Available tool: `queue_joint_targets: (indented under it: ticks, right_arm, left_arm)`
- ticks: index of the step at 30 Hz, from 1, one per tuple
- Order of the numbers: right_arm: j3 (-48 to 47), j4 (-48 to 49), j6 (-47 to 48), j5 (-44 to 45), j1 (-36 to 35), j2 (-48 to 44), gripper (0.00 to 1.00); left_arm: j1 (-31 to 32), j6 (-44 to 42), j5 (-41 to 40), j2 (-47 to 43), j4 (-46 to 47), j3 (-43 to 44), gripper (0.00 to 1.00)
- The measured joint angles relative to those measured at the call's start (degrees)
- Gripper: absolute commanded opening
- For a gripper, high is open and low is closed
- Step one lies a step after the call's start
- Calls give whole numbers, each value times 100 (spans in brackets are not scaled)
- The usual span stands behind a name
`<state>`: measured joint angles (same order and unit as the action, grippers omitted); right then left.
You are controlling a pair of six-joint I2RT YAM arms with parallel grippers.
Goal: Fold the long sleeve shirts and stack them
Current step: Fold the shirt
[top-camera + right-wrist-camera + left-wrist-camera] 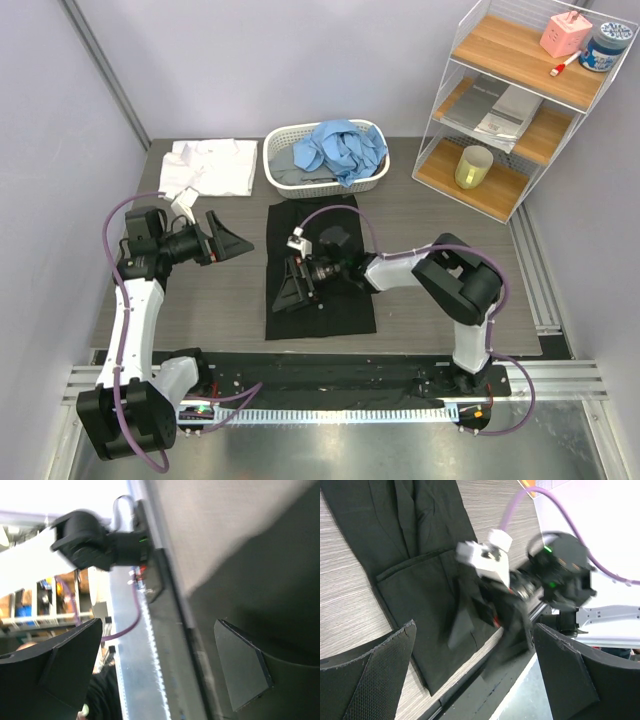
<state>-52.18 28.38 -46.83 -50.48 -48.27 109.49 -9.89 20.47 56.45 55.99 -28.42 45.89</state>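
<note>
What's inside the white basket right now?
In the basket, a crumpled light blue shirt lies on top, grey cloth showing beside it. Anything underneath is covered.

The black shirt was plain, another shirt white, a third shirt light blue. The slatted basket was white, and the worktop was grey wood-grain.

Table — black shirt, white shirt, basket

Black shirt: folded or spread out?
Folded: the black shirt lies as a narrow rectangle, no sleeves showing; left wrist view shows a layered edge.
</note>
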Motion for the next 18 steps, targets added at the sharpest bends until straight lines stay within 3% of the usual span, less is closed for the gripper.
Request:
queue_joint_targets:
  ticks: [7, 11, 18]
  right_arm:
    - [153, 621, -131, -2, -798, -101, 100]
    - [372, 1241, -450, -151, -743, 597, 100]
    - [409, 1655, -870, -280, -603, 590, 100]
  left_arm:
    - [0, 52, -39, 22, 37, 15, 100]
    - [0, 48, -105, 111, 31, 111, 100]
    - [0, -68, -157, 153, -13, 337, 100]
